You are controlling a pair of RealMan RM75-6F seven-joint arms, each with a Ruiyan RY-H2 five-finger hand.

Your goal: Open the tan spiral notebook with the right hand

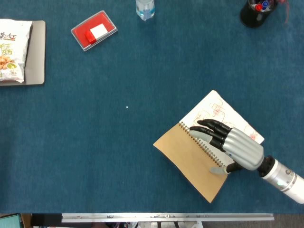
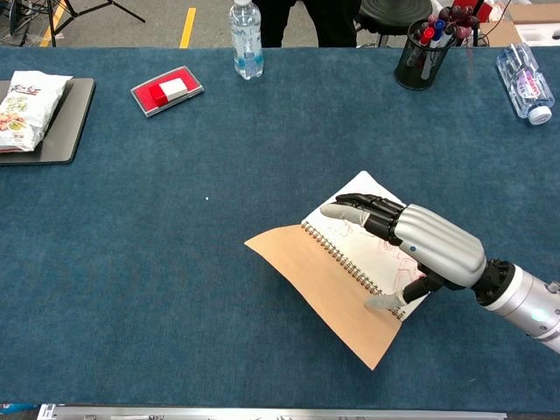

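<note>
Near the front right part of the blue felt-covered table (image 1: pixel 142 95), the tan spiral notebook (image 1: pixel 194 159) (image 2: pixel 324 284) lies open at a slant, its tan cover spread toward the front left and a white page with red sketches (image 1: pixel 223 111) (image 2: pixel 350 210) facing up on the far side of the wire spiral. Over that page and the spiral the robot's silver-and-black right hand (image 1: pixel 230 147) (image 2: pixel 420 249) lies palm down, grasping nothing, its fingers apart and stretched toward the spiral binding (image 1: pixel 202 146), with the thumb tip at the spiral's nearer end; whether the fingertips press the paper cannot be told. At the far left edge a snack bag (image 1: pixel 9 50) (image 2: pixel 26 96) rests on a dark grey tray (image 1: pixel 37 52) (image 2: pixel 66 118). Along the far edge sit a red plastic box with a white label (image 1: pixel 93 31) (image 2: pixel 166 90), a clear water bottle (image 1: pixel 145 8) (image 2: pixel 247 39) and, toward the far right corner, a black cup of pens (image 1: pixel 254 12) (image 2: pixel 424 48); another clear bottle (image 2: pixel 523 83) lies on its side at the right edge.
</note>
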